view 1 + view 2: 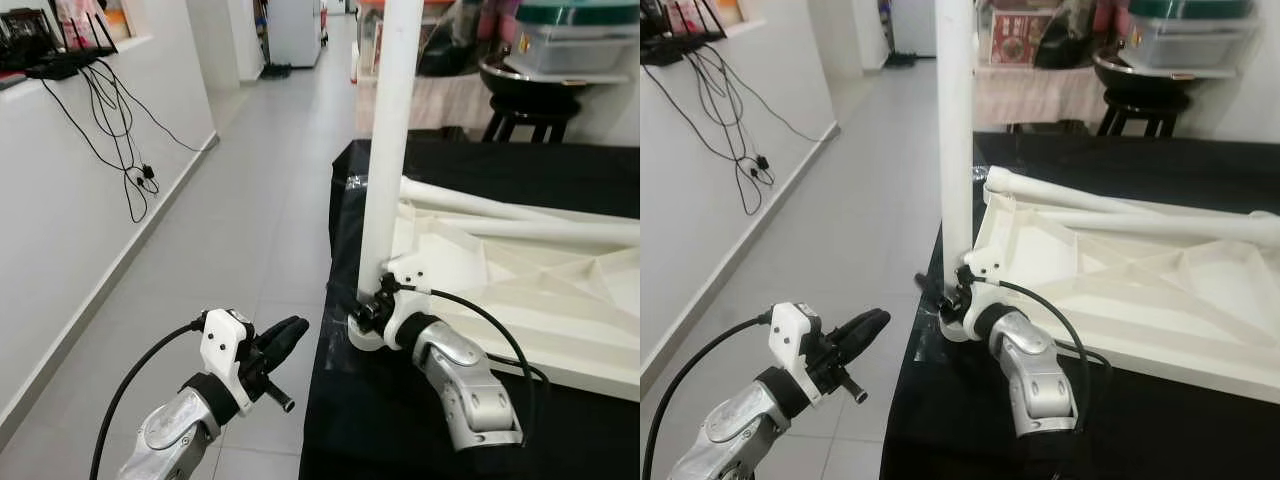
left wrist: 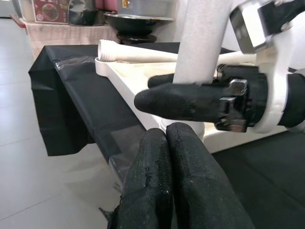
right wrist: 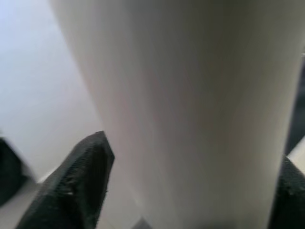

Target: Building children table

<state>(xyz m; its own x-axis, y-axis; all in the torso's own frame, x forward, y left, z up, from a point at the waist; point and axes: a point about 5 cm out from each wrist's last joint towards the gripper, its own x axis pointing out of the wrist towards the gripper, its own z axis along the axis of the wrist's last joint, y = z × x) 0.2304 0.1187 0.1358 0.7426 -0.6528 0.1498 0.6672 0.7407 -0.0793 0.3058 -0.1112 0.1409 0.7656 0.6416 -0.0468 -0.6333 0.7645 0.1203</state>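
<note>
A tall white table leg (image 1: 388,140) stands upright at the upturned tabletop's (image 1: 560,300) corner, right gripper (image 1: 372,312) clamped around its base; left gripper (image 1: 280,340) closed, empty.

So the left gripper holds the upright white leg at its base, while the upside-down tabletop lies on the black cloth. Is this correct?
Not quite: it is the right gripper that holds the upright white leg at its base, as the left eye view shows. The left gripper hangs shut beside the table. The upside-down tabletop does lie on the black cloth.

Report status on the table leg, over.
Right hand clamped on upright white leg at corner of upturned tabletop. Left hand shut, empty, beside the black-covered bench. Nothing blocking.
</note>
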